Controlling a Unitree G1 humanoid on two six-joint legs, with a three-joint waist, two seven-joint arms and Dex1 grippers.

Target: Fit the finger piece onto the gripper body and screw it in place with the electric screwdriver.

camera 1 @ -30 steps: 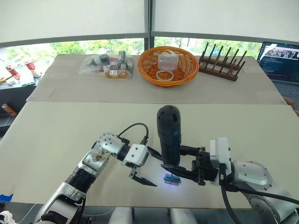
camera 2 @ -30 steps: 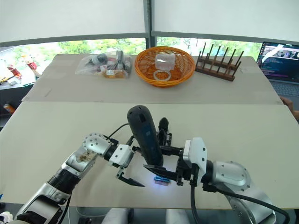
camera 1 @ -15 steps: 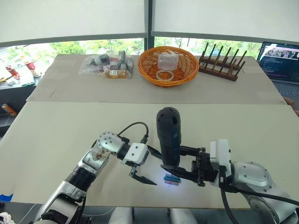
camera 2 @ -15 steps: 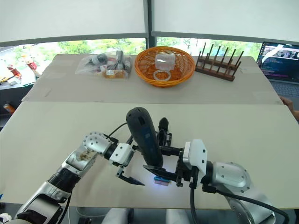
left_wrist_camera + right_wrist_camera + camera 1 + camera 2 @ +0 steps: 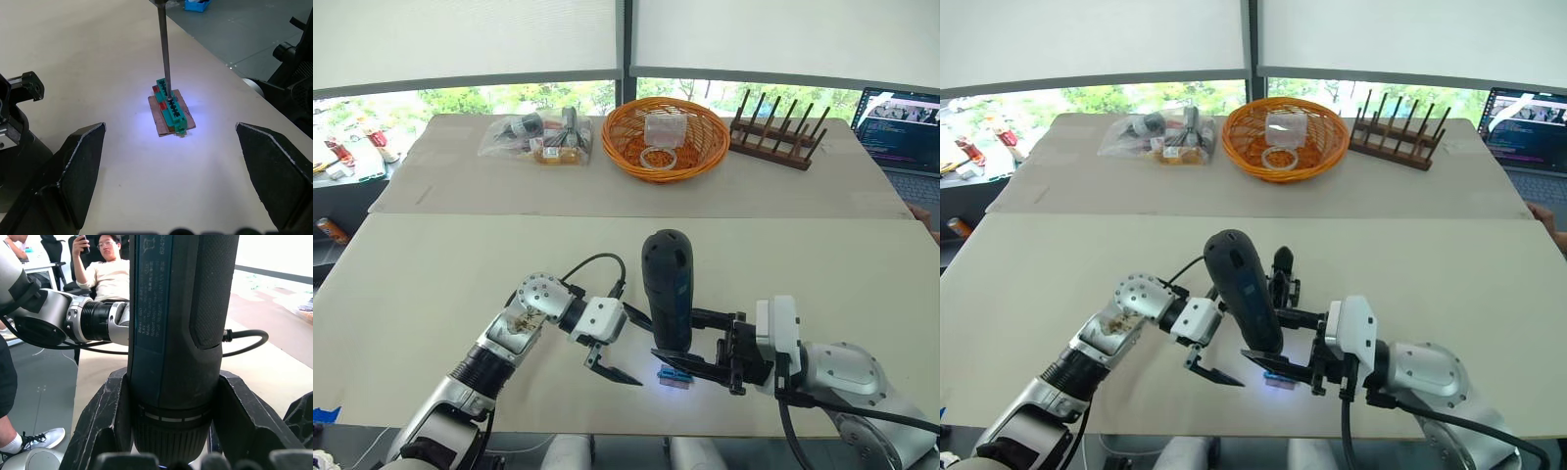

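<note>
- Electric screwdriver (image 5: 667, 287): upright at table's 6 o'clock edge, bit on green block (image 5: 170, 110).
- Right gripper (image 5: 693, 343): reaching in level from 3 o'clock, clamped around screwdriver.
- Left gripper (image 5: 623, 347): reaching in from 9 o'clock, fingers spread wide, empty.

The electric screwdriver (image 5: 668, 291) is lowered slightly in the frame's centre; the left gripper (image 5: 619, 354) is shifted marginally rightward.
</note>
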